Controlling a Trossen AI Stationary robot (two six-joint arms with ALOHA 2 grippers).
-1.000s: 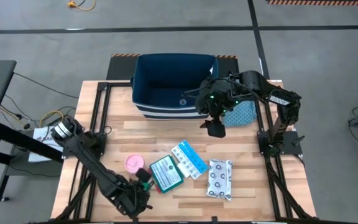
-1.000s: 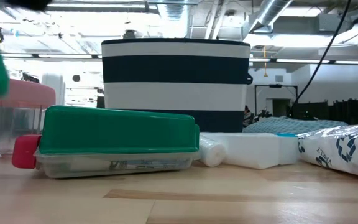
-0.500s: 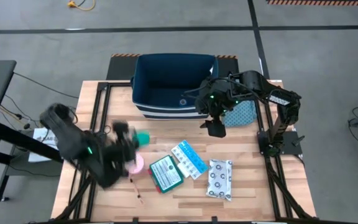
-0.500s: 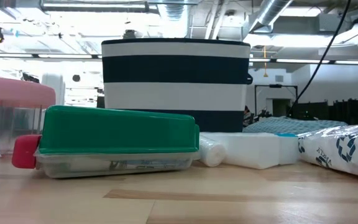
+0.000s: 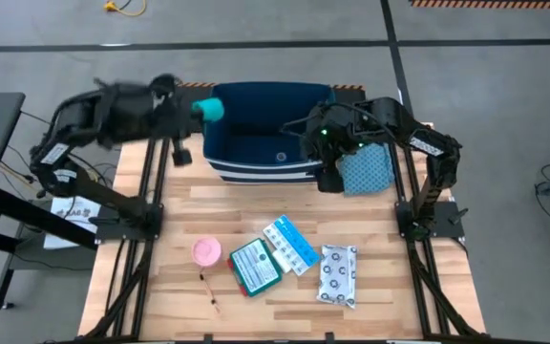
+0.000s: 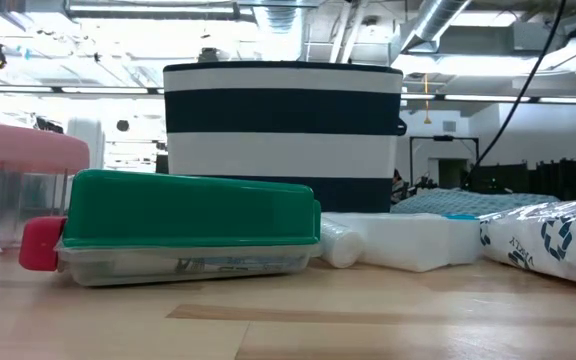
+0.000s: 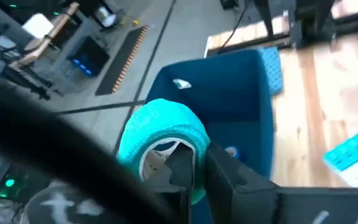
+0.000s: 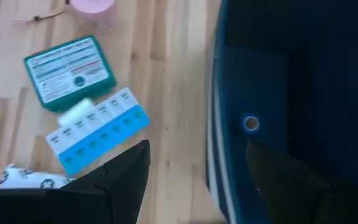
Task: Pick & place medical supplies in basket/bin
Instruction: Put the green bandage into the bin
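1. The left tool (image 7: 188, 165) is up at the bin's (image 5: 256, 153) far-left corner, fingers pinching the teal tape roll (image 5: 209, 110). The roll hangs right at the rim, barely over the opening.

2. The wrist view confirms it: the roll (image 7: 163, 146) is clamped between the dark fingers with the bin's navy interior (image 7: 229, 99) beyond it.

3. The right tool (image 8: 194, 168) sits over the bin's right wall, beside the teal dotted cloth (image 5: 366, 170), fingers spread wide and carrying nothing.

4. Still waiting on the bench (image 5: 179, 205), nearer than the bin: the pink-lidded clear container, the thin swab stick (image 5: 208, 290), the green flat box (image 5: 255, 267), the blue-and-white packet (image 5: 289, 244) and the white patterned pouch (image 5: 338, 275).

5. Here is the danger. Released this close to the corner, the roll could clip the soft rim, bounce outward and drop off the far-left of the bench.

6. It is round, so a landing outside means rolling, possibly to the floor.

7. Second worry: both arms are crowding the same bin. If the right one swings across the opening, they could knock together or shove the bin.
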